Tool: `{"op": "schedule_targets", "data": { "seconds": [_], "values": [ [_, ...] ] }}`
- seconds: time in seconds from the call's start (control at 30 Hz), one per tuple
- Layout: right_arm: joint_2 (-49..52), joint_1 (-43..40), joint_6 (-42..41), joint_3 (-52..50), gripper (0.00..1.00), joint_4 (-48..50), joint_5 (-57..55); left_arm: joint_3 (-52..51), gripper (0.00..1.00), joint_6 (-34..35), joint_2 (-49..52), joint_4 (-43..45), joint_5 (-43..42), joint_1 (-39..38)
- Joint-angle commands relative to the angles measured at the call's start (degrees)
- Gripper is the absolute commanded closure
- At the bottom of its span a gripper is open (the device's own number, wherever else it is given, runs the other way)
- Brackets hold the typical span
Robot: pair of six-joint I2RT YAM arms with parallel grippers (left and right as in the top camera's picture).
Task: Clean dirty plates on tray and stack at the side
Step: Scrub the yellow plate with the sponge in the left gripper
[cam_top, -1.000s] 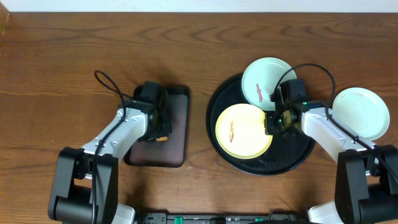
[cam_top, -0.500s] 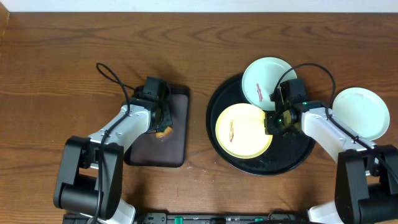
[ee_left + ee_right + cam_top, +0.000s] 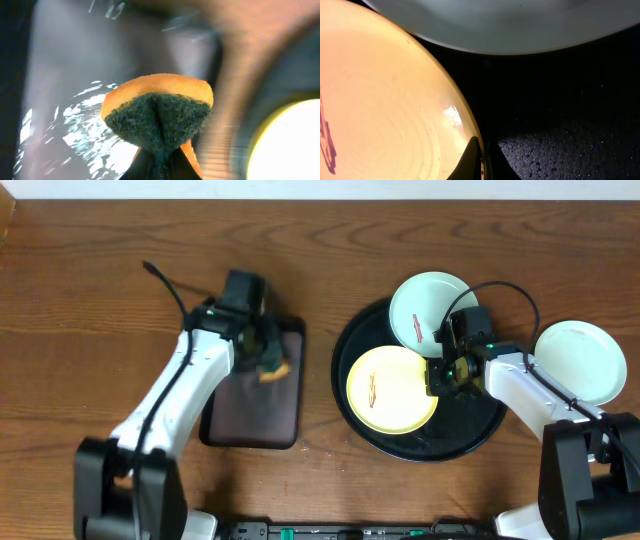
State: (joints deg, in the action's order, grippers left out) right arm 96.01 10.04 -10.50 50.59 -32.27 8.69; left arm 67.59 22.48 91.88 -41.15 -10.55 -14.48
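The yellow plate (image 3: 392, 389), with a thin reddish smear, lies on the black round tray (image 3: 470, 435). My right gripper (image 3: 440, 375) is shut on its right rim; the right wrist view shows the jaws (image 3: 482, 160) pinching the yellow plate's edge (image 3: 385, 100). A pale plate with a smear (image 3: 428, 308) rests on the tray's far rim. Another pale plate (image 3: 580, 360) lies on the table right of the tray. My left gripper (image 3: 268, 365) is shut on the orange-and-dark sponge (image 3: 275, 370) and holds it above the brown tray (image 3: 250, 415). The sponge (image 3: 157, 107) shows at the lower middle of the blurred left wrist view.
The rectangular brown tray looks wet in the left wrist view (image 3: 65, 75). The yellow plate shows at that view's right edge (image 3: 290, 145). Bare wooden table lies between the two trays and along the far side.
My left gripper has lifted the sponge off the brown tray and moved it slightly away from me, still above the brown tray. The right arm and the plates have not moved.
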Motion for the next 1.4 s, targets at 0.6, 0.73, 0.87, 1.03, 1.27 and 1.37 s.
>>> {"op": "schedule_targets", "data": {
  "seconds": [0.6,0.73,0.87,1.03,1.27,1.37],
  "values": [
    [0.4,0.6,-1.2,0.0,0.99,-0.3,-1.9,1.1,0.93,19.5,20.1,29.9,-9.2,-27.8],
    [0.4,0.6,-1.2,0.0,0.99,-0.4,-1.5,1.2,0.93,18.6,24.0,29.1,-9.3,-27.5],
    [0.4,0.5,-1.2,0.0,0.99,-0.8,-0.7,1.2,0.92,18.3,24.9,21.4,1.1,-25.6],
    [0.4,0.5,-1.2,0.0,0.99,-1.9,-0.7,1.7,0.93,18.4,24.9,15.8,8.6,-23.1],
    [0.4,0.5,-1.2,0.0,0.99,-1.8,-0.7,1.7,0.92,28.3,24.9,15.4,5.4,-23.0],
    [0.4,0.5,-1.2,0.0,0.99,-1.8,-0.7,1.7,0.93,30.4,25.2,18.8,-1.8,-23.8]
  ]
}}
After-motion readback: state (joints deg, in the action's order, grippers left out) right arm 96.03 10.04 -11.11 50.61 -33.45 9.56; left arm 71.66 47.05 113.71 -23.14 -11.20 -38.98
